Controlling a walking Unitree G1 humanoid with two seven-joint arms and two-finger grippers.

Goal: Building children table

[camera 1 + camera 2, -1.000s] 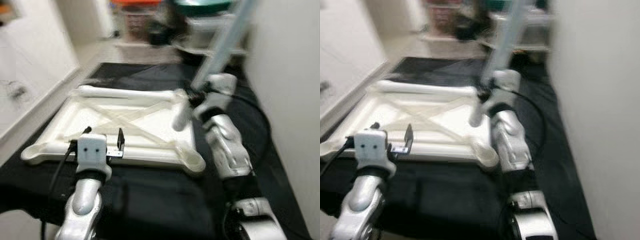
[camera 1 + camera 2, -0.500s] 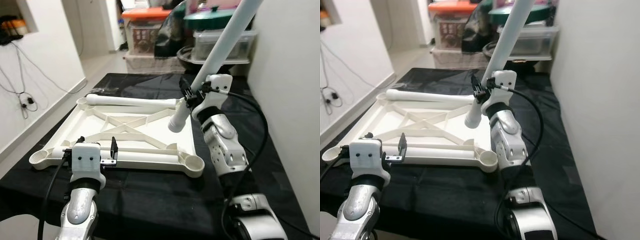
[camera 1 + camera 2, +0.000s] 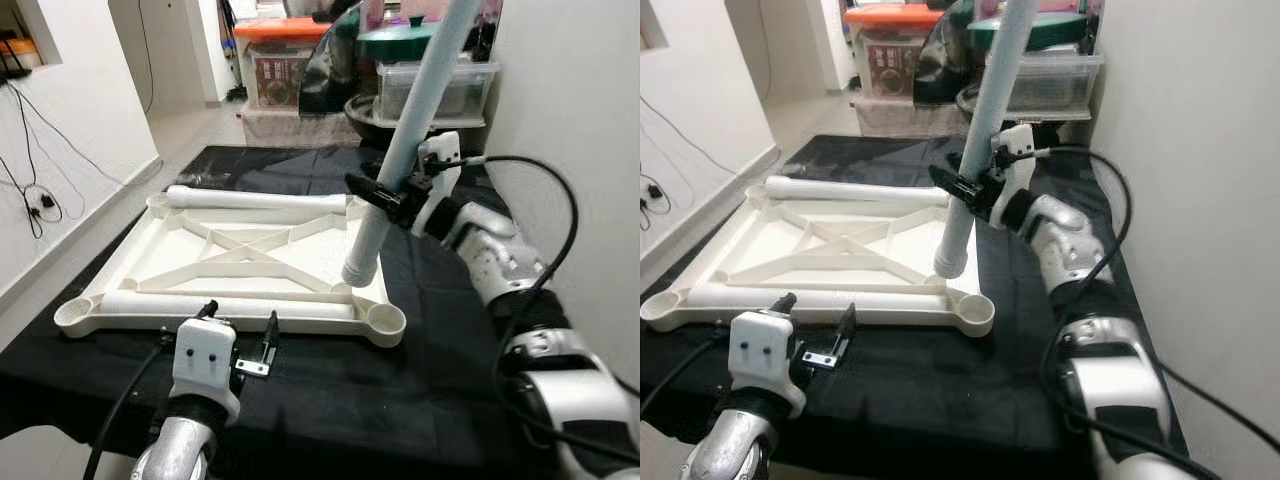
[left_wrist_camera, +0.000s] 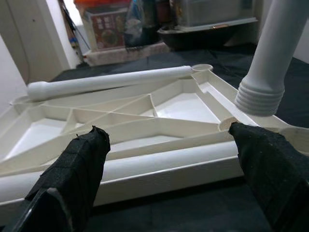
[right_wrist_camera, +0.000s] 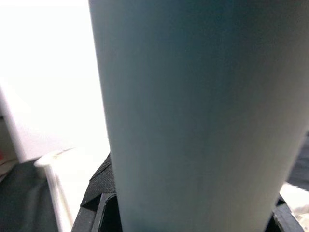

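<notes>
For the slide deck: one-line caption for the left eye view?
Right gripper holds a white table leg tilted above the upside-down tabletop; left gripper waits open.

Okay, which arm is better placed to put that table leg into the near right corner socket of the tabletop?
Right. The right gripper is shut on the table leg, whose threaded end hangs close above the near right corner socket of the tabletop. The left gripper is open, near the front edge, holding nothing.

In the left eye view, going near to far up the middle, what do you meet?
Left pincer → near table leg lying along the tabletop's front rim → upturned white tabletop → far table leg lying at the back rim → storage boxes beyond the black cloth.
</notes>
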